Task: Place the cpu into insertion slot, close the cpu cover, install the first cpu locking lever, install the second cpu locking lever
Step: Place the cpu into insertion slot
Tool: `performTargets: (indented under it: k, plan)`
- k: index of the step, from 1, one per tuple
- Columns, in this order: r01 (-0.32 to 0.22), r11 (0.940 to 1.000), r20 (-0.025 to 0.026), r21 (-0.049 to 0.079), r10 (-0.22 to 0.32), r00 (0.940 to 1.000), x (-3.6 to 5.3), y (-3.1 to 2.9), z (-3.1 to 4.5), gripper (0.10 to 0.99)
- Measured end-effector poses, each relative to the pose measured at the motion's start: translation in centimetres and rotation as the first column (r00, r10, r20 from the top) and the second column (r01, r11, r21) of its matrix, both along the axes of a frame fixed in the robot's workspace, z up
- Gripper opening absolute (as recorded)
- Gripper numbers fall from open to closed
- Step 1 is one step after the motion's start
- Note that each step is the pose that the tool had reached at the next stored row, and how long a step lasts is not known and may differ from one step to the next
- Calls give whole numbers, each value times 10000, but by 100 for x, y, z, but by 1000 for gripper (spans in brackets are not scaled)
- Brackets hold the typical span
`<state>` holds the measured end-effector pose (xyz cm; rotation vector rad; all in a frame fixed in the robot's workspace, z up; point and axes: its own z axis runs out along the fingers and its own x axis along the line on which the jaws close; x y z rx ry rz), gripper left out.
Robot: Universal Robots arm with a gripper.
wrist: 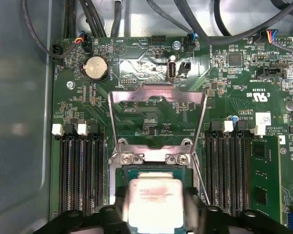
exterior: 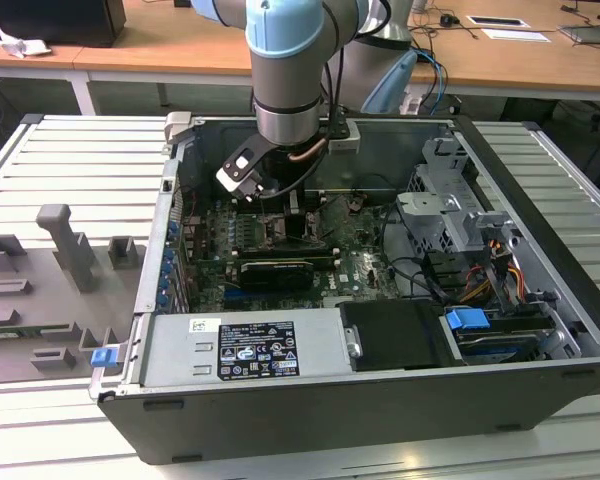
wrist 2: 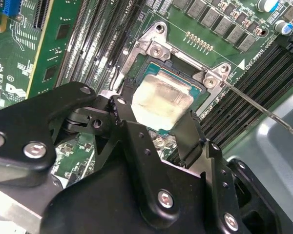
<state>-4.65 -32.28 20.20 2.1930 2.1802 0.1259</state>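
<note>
The cpu (wrist 2: 161, 97) (wrist: 154, 200), a silver-grey square with a thin green rim, lies level directly over the insertion slot (wrist 2: 152, 48) (wrist: 136, 157). Whether it is fully seated I cannot tell. My gripper (wrist 2: 154, 114) (wrist: 155, 197) is shut on the cpu, its black fingers (wrist 2: 121, 114) pressing two opposite edges. The cpu cover (wrist: 156, 93), a silvery frame with a large window, is swung open and lies back over the board beyond the slot. A thin locking lever (wrist 2: 259, 109) sticks out beside the socket. In the exterior view the gripper (exterior: 280, 205) reaches down into the computer case.
Long black memory slots (wrist: 80, 170) (wrist: 227, 170) flank the socket on both sides. A long black card (exterior: 275, 272), the power supply (exterior: 250, 350), a drive cage (exterior: 450, 200) and loose cables (exterior: 420, 270) fill the case. Grey fixtures (exterior: 70, 250) stand on the table at the exterior view's left.
</note>
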Motion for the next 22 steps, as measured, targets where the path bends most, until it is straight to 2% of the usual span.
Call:
performTargets:
  k: [1, 4, 8, 13, 15, 16, 21, 22]
  plan:
    - [3, 10000, 1, 22, -3, 10000, 0, 2, -1, 604]
    - [33, 9998, 0, 198, -33, 10000, 0, 17, -4, 604]
    - [35, 9998, 0, 178, -35, 10000, 0, 16, 1, 604]
    - [36, 10000, -1, 36, -36, 10000, 0, -14, 3, 604]
    - [36, 10000, 1, 29, -36, 10000, 0, -11, 2, 584]
    - [35, 10000, 0, 30, -35, 10000, 0, -11, 2, 514]
    - [37, 10000, 0, 45, -37, 10000, 0, -8, 2, 525]
    - [36, 10000, 1, 55, -36, 10000, 0, -6, 2, 592]
